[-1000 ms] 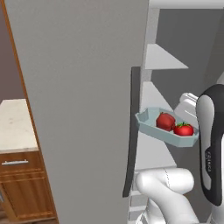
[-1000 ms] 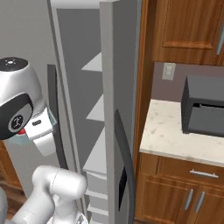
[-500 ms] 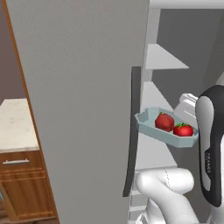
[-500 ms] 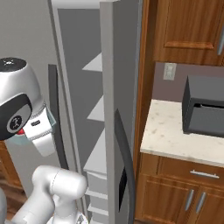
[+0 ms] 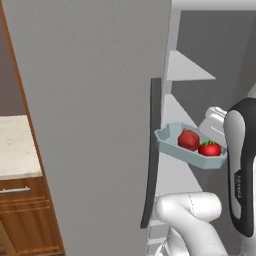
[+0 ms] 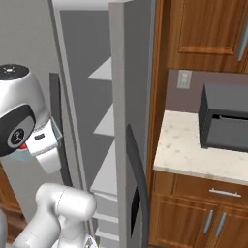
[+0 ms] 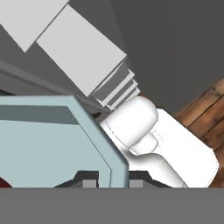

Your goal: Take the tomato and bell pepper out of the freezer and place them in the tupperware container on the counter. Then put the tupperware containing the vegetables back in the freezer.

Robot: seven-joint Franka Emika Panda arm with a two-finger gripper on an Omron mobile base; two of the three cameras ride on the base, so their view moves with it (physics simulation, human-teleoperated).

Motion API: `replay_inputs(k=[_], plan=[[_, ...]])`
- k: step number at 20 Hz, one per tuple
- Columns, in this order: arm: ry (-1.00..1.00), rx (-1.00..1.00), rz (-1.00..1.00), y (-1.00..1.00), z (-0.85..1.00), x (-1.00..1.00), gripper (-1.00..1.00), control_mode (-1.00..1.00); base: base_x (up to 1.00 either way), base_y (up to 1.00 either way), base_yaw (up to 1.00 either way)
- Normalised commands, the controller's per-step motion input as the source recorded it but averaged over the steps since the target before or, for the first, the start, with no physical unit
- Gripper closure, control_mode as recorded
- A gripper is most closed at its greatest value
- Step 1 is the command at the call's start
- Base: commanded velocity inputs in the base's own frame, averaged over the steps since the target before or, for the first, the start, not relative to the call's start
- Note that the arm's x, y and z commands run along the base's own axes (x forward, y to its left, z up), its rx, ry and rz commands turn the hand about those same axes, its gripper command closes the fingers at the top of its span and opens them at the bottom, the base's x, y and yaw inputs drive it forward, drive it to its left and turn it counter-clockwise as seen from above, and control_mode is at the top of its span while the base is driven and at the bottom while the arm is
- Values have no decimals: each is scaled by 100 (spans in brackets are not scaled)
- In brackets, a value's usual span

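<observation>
The light blue tupperware container (image 5: 172, 141) hangs in the air in front of the freezer's pale shelves (image 5: 189, 68), level with the dark door handle (image 5: 152, 150). Inside it lie the red bell pepper and, to its right, the round tomato (image 5: 209, 148) with its green top. In the hand view my gripper (image 7: 113, 180) is shut on the raised rim of the tupperware container (image 7: 52, 144), one finger on each side of the wall. The right base view shows a corner of the tupperware container (image 6: 57, 138) behind my white wrist. The counter (image 5: 15, 145) lies left of the freezer's closed grey door (image 5: 95, 100).
The freezer's second door (image 6: 128, 72) stands open, edge-on, right of the shelves (image 6: 104, 126), with a dark handle (image 6: 138, 179). Beyond it a stretch of counter (image 6: 189, 150) carries a dark box-shaped appliance (image 6: 225, 121) under wooden wall cabinets (image 6: 208, 34). My own white arm rises just below the tray.
The tray with both vegetables has kept its place in view and the left base view has shifted a little. The grip has not changed.
</observation>
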Motion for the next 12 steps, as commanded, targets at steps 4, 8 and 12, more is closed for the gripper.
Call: replay_inputs(k=[4, 8, 12], plan=[[0, 0, 0, 0, 0, 0, 100, 100, 80, 0, -17], [0, 0, 0, 0, 0, 0, 100, 100, 92, 0, -14], [0, 0, 0, 0, 0, 0, 100, 100, 42, 0, -8]])
